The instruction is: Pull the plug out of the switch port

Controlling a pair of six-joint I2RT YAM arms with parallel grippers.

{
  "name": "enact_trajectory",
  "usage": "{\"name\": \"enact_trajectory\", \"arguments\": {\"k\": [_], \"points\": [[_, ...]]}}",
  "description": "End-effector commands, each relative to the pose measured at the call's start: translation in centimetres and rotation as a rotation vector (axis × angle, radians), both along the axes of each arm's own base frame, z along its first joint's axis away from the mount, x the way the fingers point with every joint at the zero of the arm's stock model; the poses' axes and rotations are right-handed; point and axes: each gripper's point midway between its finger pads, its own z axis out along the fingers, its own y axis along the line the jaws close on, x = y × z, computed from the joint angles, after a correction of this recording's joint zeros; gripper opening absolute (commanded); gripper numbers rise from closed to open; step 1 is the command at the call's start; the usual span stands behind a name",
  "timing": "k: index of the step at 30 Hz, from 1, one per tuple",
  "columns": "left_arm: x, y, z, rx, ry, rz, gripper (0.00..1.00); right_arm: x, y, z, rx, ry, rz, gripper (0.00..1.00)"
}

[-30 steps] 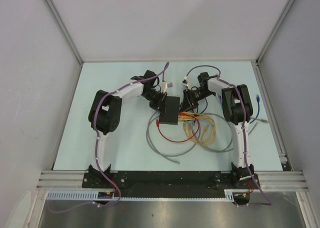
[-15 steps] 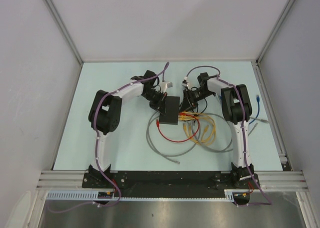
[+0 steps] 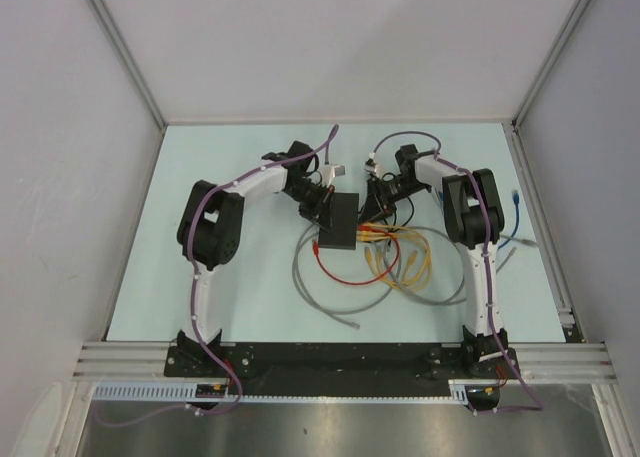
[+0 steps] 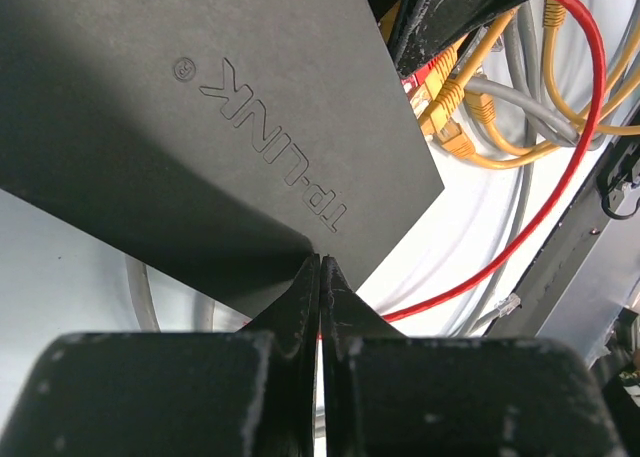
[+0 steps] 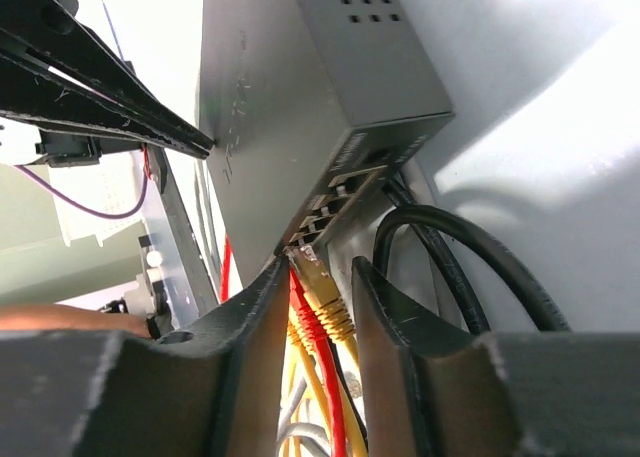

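The switch (image 3: 340,223) is a flat matte-black box in mid-table; its top (image 4: 200,127) fills the left wrist view. My left gripper (image 4: 320,259) is shut, its tips resting on the box's near edge (image 3: 323,205). Along the switch's port edge (image 5: 345,182), a yellow plug (image 5: 325,282) and a red plug (image 5: 306,302) sit in neighbouring sockets. My right gripper (image 5: 322,265) straddles both plugs just behind the ports. Its left finger lies against the red plug, and a gap shows between the yellow plug and the right finger. From above, that gripper (image 3: 377,211) hangs over the plugs (image 3: 372,232).
A thick black cable (image 5: 450,247) curls beside the right finger. Yellow cable loops (image 3: 410,262), a red cable (image 3: 345,274) and a grey cable loop (image 3: 318,292) spread in front of the switch. A blue cable (image 3: 515,202) lies at the right edge by the wall.
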Motion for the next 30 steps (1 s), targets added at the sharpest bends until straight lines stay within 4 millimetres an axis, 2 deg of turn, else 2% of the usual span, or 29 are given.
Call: {"name": "enact_trajectory", "arguments": {"k": [1,7,9,20,25,30], "points": [[0.2,0.9,-2.3,0.077,-0.014,-0.005,0.0,1.3,0.4,-1.2,-0.033,-0.066,0.006,0.33],[0.2,0.9,-2.3,0.079,-0.017,-0.007,0.0,1.5,0.4,-1.3,-0.066,-0.106,0.015,0.19],[0.2,0.8,-2.3,0.078,-0.021,-0.011,0.0,1.4,0.5,-1.0,-0.072,-0.119,0.02,0.18],[0.2,0.8,-2.5,0.093,-0.031,-0.016,0.0,0.9,-0.4,-2.4,-0.135,-0.143,0.056,0.14],[0.2,0.9,-2.8,0.122,-0.049,-0.024,0.0,0.6,-0.6,-1.8,-0.055,-0.115,0.06,0.14],[0.1,0.8,-2.9,0.13,-0.054,-0.027,0.0,0.3,-0.6,0.1,0.067,-0.122,0.089,0.13]]}}
